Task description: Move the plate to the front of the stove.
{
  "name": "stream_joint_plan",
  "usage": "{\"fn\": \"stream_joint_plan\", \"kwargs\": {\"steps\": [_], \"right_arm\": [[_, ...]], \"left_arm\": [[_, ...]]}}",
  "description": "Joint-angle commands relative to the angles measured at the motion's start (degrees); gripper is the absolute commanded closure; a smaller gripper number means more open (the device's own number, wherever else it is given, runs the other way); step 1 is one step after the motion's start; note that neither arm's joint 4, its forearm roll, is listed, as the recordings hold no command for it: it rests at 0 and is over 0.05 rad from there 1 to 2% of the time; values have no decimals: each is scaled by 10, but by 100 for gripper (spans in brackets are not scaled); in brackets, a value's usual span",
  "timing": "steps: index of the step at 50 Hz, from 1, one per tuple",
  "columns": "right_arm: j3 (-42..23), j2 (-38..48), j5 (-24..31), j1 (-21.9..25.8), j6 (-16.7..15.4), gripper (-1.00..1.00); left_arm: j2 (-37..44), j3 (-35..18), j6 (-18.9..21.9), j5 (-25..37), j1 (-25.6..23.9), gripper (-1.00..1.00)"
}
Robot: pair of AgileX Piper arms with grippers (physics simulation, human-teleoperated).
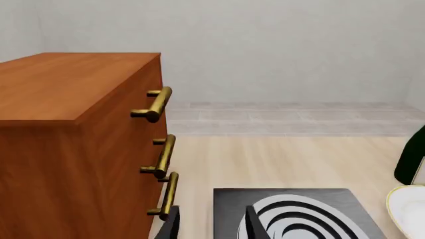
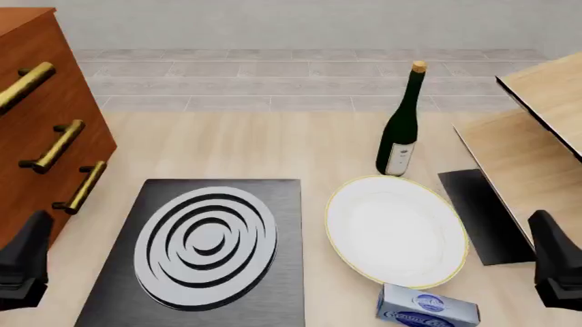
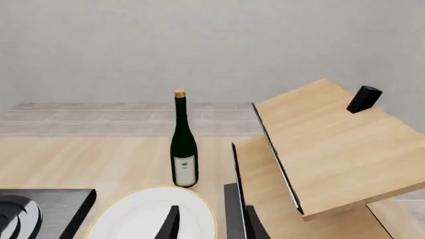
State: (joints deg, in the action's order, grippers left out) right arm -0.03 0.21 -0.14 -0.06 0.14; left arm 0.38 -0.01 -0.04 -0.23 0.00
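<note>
The plate (image 2: 396, 228) lies flat, looks stiff, slick, breakable, so pinch its rim; both arms' jaws released, probably, empty.

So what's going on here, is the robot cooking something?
Not cooking. Nothing is being held yet: the left end effector and right end effector sit low at the table's near edges, both empty. The white plate lies flat to the right of the stove, with a wine bottle behind it and a small blue box in front.

Plate (image 2: 396, 231) smooth glossy; stove (image 2: 272, 204) brushed metal.
</note>
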Motion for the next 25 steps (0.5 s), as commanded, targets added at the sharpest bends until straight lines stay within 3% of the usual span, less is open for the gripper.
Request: {"fn": "stream_joint_plan", "kwargs": {"steps": [1,7,9,14,16,24,25], "right_arm": [[-1,9,-4,1,4,-100],[0,15,-4,3,5,-100],[0,6,11,4,12,-100],[0,3,19,5,17,-100],[0,-1,22,5,21,-100],[0,-2,25,4,29,-100],[0,-1,28,1,35,-100]], "left_arm": [[20,0,3,-12,-2,-100],[35,0,12,-25,-6,-100],[72,0,63,-56,-47,-100],[165,-5,89,-118,-81,-100],[213,-15,122,-145,-101,-100],[307,-72,192,-151,-165,-100],[336,-129,239,-113,-199,-100]]}}
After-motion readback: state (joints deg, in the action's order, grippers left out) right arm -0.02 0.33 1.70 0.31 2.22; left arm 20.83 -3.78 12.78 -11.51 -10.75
